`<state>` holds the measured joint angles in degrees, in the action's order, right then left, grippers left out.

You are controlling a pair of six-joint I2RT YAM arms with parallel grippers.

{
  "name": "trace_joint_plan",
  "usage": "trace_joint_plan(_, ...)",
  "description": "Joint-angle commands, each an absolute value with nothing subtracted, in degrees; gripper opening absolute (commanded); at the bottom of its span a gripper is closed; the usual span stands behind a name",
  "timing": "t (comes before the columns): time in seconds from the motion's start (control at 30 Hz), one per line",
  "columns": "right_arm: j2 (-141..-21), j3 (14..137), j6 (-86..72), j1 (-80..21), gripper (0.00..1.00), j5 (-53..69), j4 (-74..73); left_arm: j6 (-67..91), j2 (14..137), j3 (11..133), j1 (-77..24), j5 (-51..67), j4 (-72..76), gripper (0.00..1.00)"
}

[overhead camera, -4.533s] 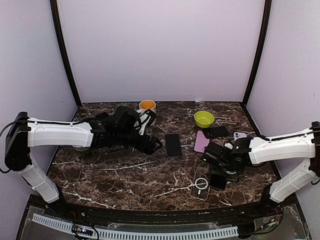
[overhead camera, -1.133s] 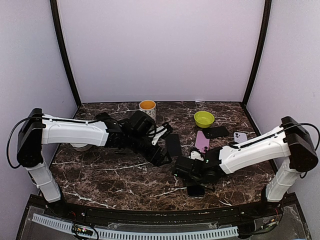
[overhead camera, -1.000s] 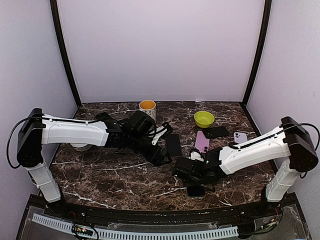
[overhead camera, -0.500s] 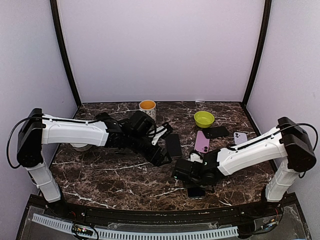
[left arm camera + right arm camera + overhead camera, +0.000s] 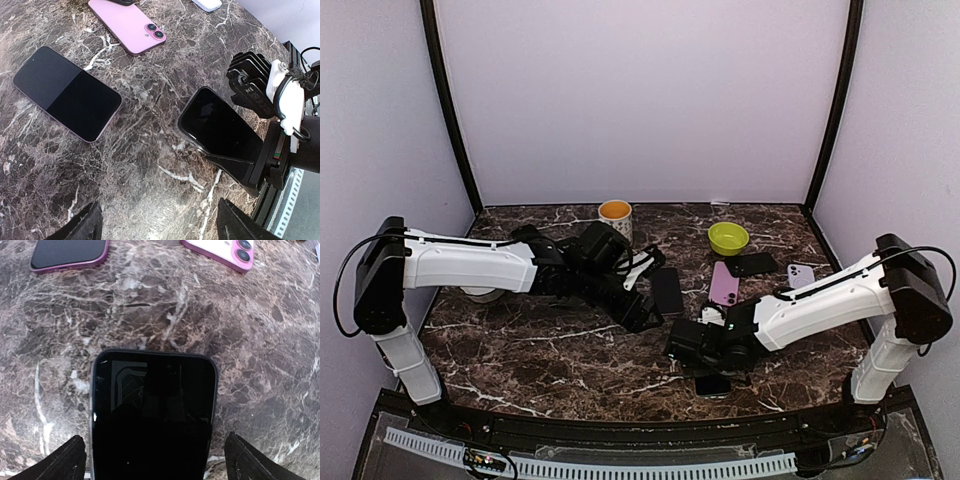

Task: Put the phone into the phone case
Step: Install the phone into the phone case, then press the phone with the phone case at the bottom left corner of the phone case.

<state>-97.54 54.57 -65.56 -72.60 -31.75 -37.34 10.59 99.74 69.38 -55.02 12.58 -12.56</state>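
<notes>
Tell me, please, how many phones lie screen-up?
2: the purple-rimmed phone at mid-table and the black phone below the right pincer. The dark slab beside the bowl may be a third.

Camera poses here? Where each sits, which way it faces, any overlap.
Top external: above and behind the bases, looking down at the table; both arms, left hand and right hand show.
Left wrist: on the left hand, facing down and across at the right hand; own fingertips at bottom.
Right wrist: on the right hand, facing straight down at the black phone; own fingertips flank it.
Shared: both wrist views catch that black phone and the pink phone.
</notes>
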Motion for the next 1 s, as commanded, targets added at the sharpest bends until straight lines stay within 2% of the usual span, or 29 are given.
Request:
trace_joint_plan(0.0,-96.83,56.56,-64.87,-73.17,0.99,-32.13,-39.23,9.65,98.37,70.84,-54.95,12.23,-13.58,0.81)
trace_joint_plan(0.17,-92.84,57.74,-60.69,-73.02,0.98,-30.58,-39.43,9.63,98.28,70.84,-55.00,12.26,-13.62,0.81)
trace_joint_plan(0.3,-86.83,55.25,-57.67,-71.12,0.98,-24.17,-37.52,9.58,98.20,70.84,-54.96,12.10,-13.61,0.81)
trace_joint_plan(0.37,-83.68,53.53,-57.44,-69.89,0.95,-20.63,-36.59,9.58,98.22,70.84,-54.95,12.09,-13.62,0.81)
trace_joint_plan(0.53,-77.49,47.55,-59.43,-66.77,0.77,-14.42,-35.67,9.54,98.41,70.77,-55.06,12.00,-13.70,0.81)
trace_joint_plan(0.63,-74.57,43.01,-61.38,-65.49,0.60,-12.33,-34.34,9.50,98.79,70.84,-55.02,12.16,-13.83,0.81)
trace_joint_plan(0.7,-73.25,40.43,-61.95,-65.07,0.53,-10.72,-31.78,9.54,98.95,70.84,-55.04,12.31,-13.88,0.81)
trace_joint_plan(0.97,-74.08,34.85,-61.81,-64.77,0.33,-7.18,-24.24,9.52,99.42,71.01,-55.04,12.64,-13.93,0.81)
